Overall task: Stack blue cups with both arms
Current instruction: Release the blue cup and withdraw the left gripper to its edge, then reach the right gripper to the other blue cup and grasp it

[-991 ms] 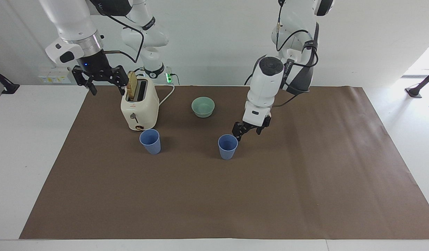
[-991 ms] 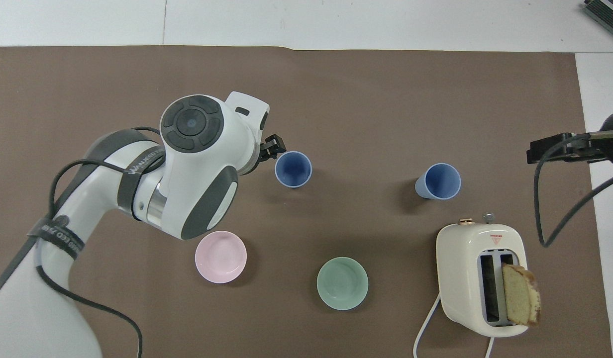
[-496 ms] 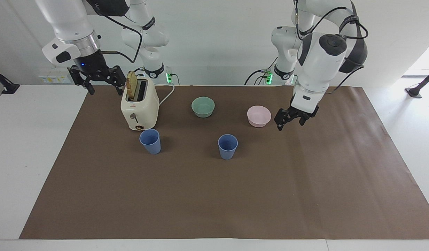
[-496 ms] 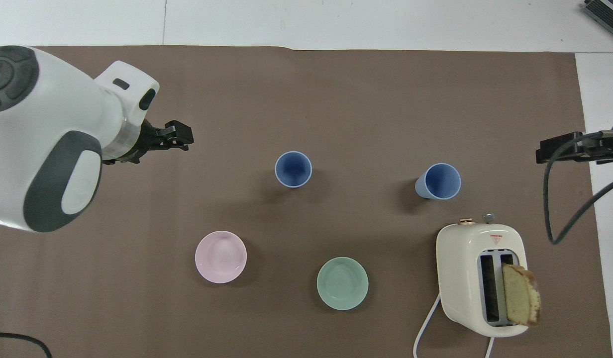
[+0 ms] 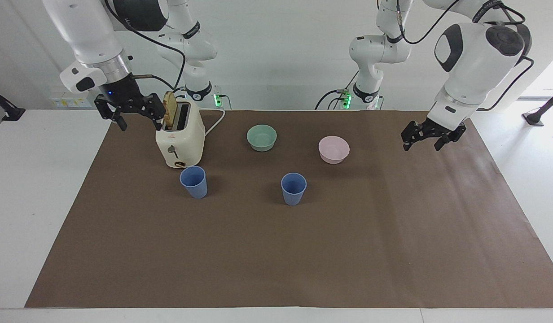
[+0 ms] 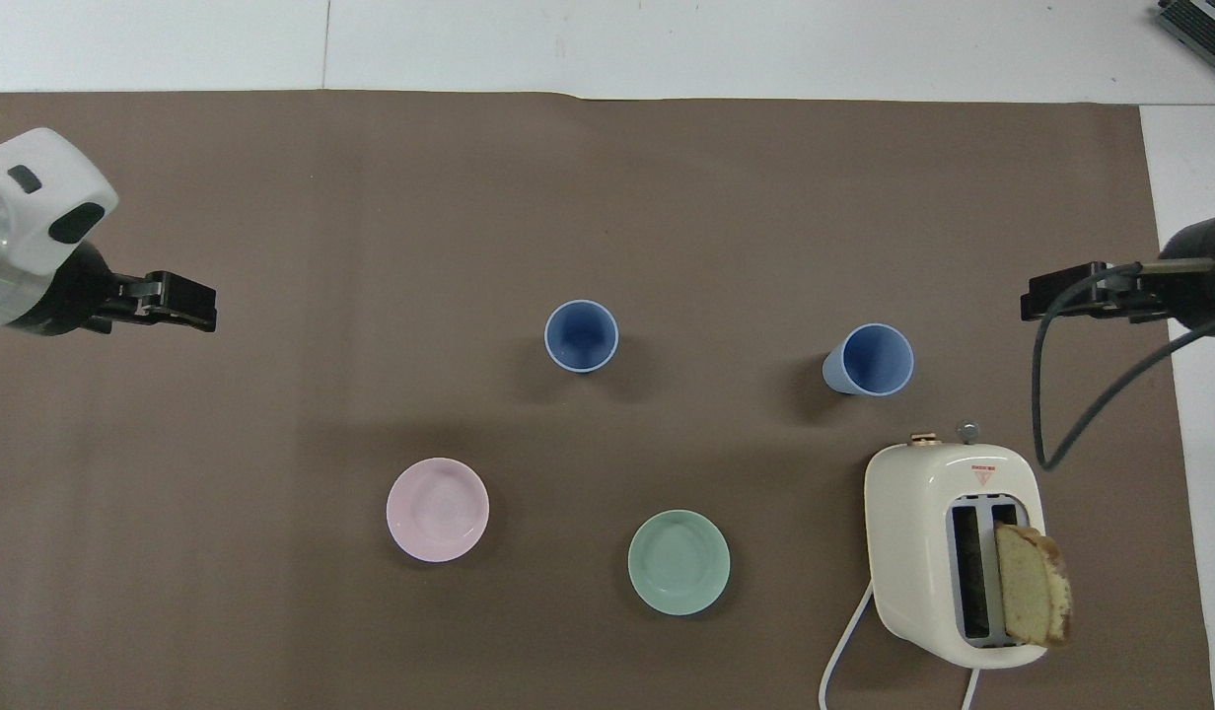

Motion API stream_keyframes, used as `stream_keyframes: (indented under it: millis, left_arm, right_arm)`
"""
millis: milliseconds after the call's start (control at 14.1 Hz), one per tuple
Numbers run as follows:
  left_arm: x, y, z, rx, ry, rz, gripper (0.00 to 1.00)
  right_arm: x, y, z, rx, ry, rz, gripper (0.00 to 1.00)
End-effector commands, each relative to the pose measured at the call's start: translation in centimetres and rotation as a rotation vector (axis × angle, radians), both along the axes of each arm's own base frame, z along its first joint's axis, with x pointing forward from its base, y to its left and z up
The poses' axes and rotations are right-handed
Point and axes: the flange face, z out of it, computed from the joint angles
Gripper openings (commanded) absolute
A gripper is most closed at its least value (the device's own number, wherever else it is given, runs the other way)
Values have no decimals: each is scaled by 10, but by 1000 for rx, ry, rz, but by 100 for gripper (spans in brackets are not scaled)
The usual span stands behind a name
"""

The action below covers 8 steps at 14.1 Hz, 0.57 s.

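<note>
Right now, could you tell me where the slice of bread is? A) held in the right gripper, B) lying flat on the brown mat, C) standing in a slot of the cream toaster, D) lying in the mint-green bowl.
C: the slice of bread stands upright in a slot of the cream toaster.

cups [image 5: 293, 188] [image 5: 194, 181]: matt blue plastic | bowls [image 5: 261, 137] [image 5: 334, 149]: smooth, soft sheen, mint and pink | toaster [image 5: 180, 139]: glossy cream shell, metal knob | worktop [image 5: 276, 251]: matt brown paper sheet, faintly creased | arms [image 5: 476, 49]: glossy white shell | claws: matt black
</note>
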Motion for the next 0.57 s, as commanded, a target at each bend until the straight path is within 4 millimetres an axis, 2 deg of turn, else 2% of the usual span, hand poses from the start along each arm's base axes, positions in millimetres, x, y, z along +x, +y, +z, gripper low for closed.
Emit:
stream_keyframes:
  millis: [0, 283, 496]
  left_arm:
    - [-26, 14, 40, 11, -31, -21, 100]
    - [-48, 15, 98, 13, -39, -22, 100]
    - [-52, 14, 99, 9, -24, -14, 100]
  right_arm:
    - [0, 8, -38, 20, 8, -1, 100]
    - [17, 8, -110, 20, 51, -3, 100]
    - [32, 21, -144, 20, 29, 6, 100]
